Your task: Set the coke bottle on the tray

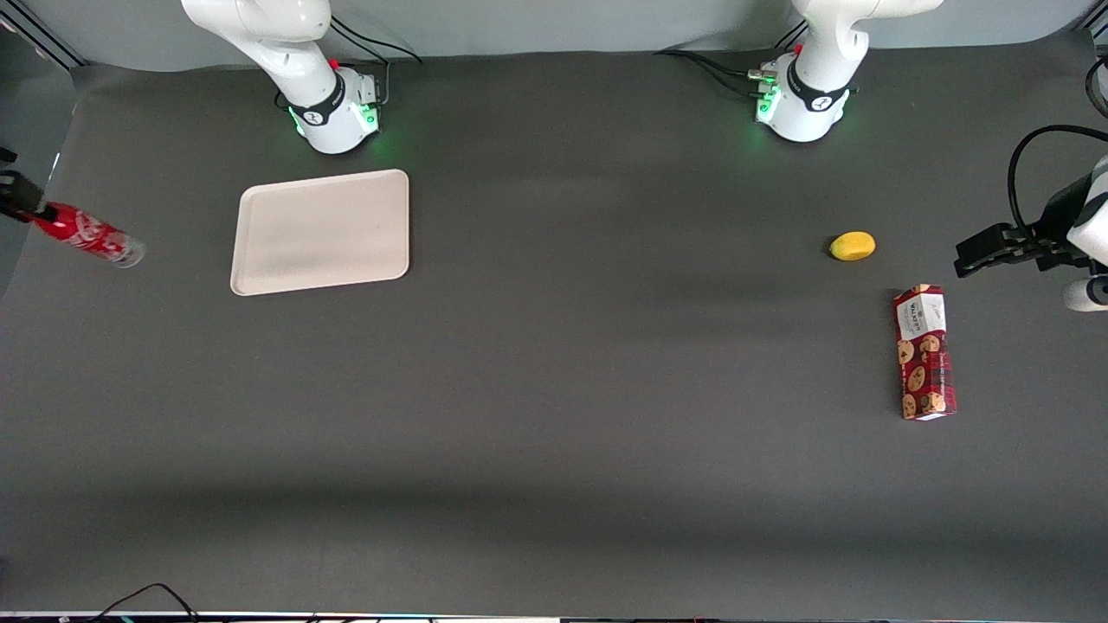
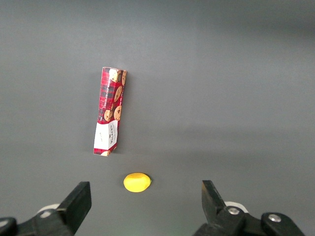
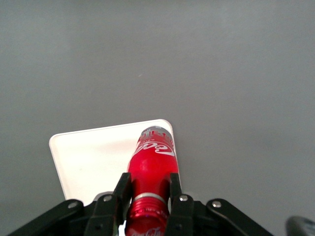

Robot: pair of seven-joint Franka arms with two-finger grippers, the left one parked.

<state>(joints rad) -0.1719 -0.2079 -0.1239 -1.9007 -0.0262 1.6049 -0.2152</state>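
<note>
The gripper (image 3: 150,199), fingers clamped on the coke bottle (image 1: 86,234) near its neck, seemingly aloft at the working arm's table end, should carry it over the tray (image 1: 322,231) and lower gently.

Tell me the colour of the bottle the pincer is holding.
Red with white script, silvery base; the coke bottle, gripped by the pincer, shows best in the right wrist view.

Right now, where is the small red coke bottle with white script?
The small red coke bottle is held by its neck in the gripper, tilted in the air at the working arm's end of the table, beside the cream rectangular tray, not yet over it.
</note>
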